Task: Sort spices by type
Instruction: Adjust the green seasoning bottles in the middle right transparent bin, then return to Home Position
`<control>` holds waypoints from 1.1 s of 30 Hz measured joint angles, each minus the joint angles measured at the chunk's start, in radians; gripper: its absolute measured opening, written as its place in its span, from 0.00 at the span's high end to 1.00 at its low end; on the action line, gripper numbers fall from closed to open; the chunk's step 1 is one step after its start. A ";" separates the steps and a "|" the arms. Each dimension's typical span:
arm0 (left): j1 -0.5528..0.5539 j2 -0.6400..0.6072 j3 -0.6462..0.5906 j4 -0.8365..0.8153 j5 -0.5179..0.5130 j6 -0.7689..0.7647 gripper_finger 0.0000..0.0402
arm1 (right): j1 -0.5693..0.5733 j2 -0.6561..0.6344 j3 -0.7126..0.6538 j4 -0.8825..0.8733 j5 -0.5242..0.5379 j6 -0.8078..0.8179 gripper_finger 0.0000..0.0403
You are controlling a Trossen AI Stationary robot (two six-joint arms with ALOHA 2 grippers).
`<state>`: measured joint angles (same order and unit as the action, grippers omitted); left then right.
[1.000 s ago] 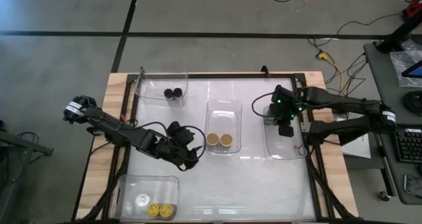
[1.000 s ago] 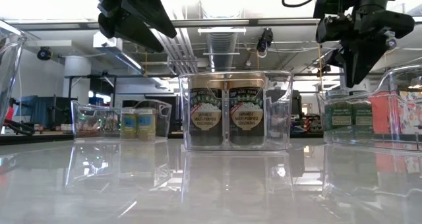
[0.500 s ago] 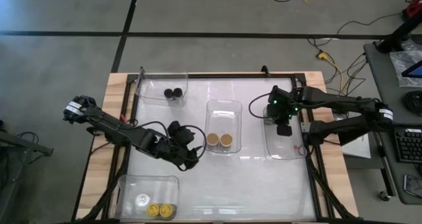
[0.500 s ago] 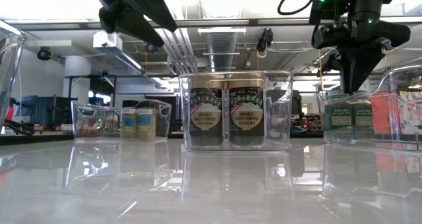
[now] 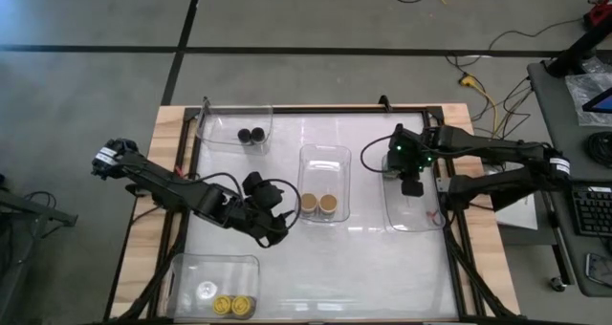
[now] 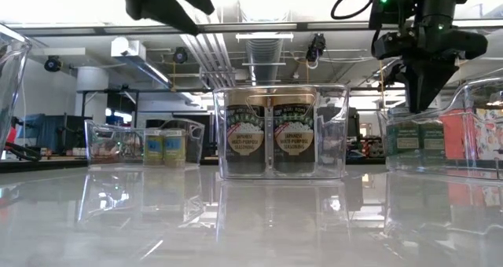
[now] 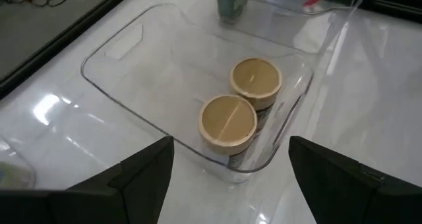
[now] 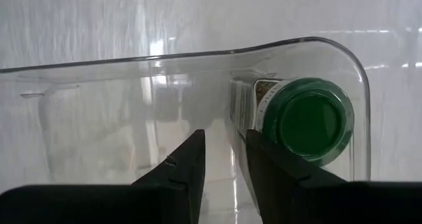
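Note:
Two tan-lidded spice jars [image 7: 227, 122] stand upright in the middle clear bin [image 5: 323, 162]. My left gripper [image 7: 231, 184] hovers open above the table just left of this bin, touching nothing. My right gripper [image 8: 225, 158] points down over the right bin [image 5: 413, 215], with only a narrow gap between its fingers and nothing in it. A green-lidded jar [image 8: 310, 122] stands in that bin's corner, beside the fingers and apart from them. Two black-lidded jars [image 5: 251, 134] stand in the far-left bin, and yellow-lidded jars [image 5: 234, 306] in the near-left bin.
Four clear bins stand on the glossy white table: far left [image 5: 237, 126], middle, right and near left [image 5: 212, 285]. Bare table lies between the bins and along the near edge. Cables and a desk [image 5: 574, 86] lie beyond the table's right side.
My left gripper has risen, staying open. My right gripper has tipped a little nearer to upright above the right bin and has kept its place.

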<state>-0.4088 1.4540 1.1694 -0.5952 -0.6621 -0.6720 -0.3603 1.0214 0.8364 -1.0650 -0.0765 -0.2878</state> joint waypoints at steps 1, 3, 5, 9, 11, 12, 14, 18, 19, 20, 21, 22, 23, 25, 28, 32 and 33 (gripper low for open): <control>0.000 0.000 0.008 -0.004 0.000 0.005 0.30 | 0.000 0.000 0.000 -0.001 0.000 0.000 0.75; 0.000 0.000 0.024 -0.008 0.002 0.008 0.30 | 0.000 -0.002 0.000 -0.006 0.000 -0.003 0.75; 0.000 0.000 0.044 -0.007 0.023 0.010 0.30 | 0.000 -0.007 -0.001 -0.011 0.000 -0.012 0.76; 0.000 0.000 0.075 -0.011 0.044 0.079 0.30 | 0.000 -0.013 -0.001 -0.025 0.001 -0.013 0.78; 0.000 0.000 0.082 -0.011 0.045 0.102 0.30 | 0.000 -0.014 -0.001 -0.036 0.002 -0.013 0.79; 0.000 0.000 0.084 -0.013 0.045 0.109 0.30 | 0.000 -0.014 -0.001 -0.035 0.002 -0.013 0.79; 0.000 0.000 0.085 -0.015 0.046 0.113 0.30 | 0.000 -0.015 -0.001 -0.033 0.002 -0.013 0.80; 0.000 0.000 0.077 -0.016 0.046 0.113 0.30 | 0.000 -0.016 -0.001 -0.033 0.043 -0.013 0.78; 0.000 0.000 0.075 -0.015 0.046 0.113 0.30 | 0.000 -0.017 -0.001 -0.033 0.053 -0.012 0.78; 0.000 0.000 0.073 -0.016 0.046 0.113 0.30 | 0.000 -0.018 -0.001 -0.033 0.054 -0.011 0.77; 0.000 0.000 0.073 -0.016 0.046 0.113 0.30 | 0.000 -0.019 -0.001 -0.033 0.055 -0.012 0.77; 0.000 0.000 0.073 -0.015 0.045 0.113 0.30 | 0.000 -0.019 -0.001 -0.034 0.054 -0.011 0.76; 0.000 0.000 0.073 -0.015 0.045 0.114 0.30 | 0.000 -0.020 -0.001 -0.034 0.054 -0.011 0.75; 0.000 -0.001 0.075 -0.026 0.045 0.130 0.30 | 0.000 -0.021 -0.001 -0.034 0.054 -0.011 0.74; 0.000 -0.001 0.093 -0.088 0.042 0.172 0.30 | 0.000 -0.026 -0.001 -0.035 0.053 -0.011 0.73; 0.000 -0.002 0.146 -0.237 -0.007 0.168 0.30 | 0.000 -0.027 0.035 -0.073 0.051 -0.011 0.72; 0.001 -0.002 0.163 -0.275 -0.016 0.168 0.30 | 0.000 -0.027 0.051 -0.085 0.051 -0.011 0.72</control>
<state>-0.4079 1.4525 1.3323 -0.8706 -0.6778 -0.5043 -0.3600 0.9947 0.8877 -1.1501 -0.0254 -0.2989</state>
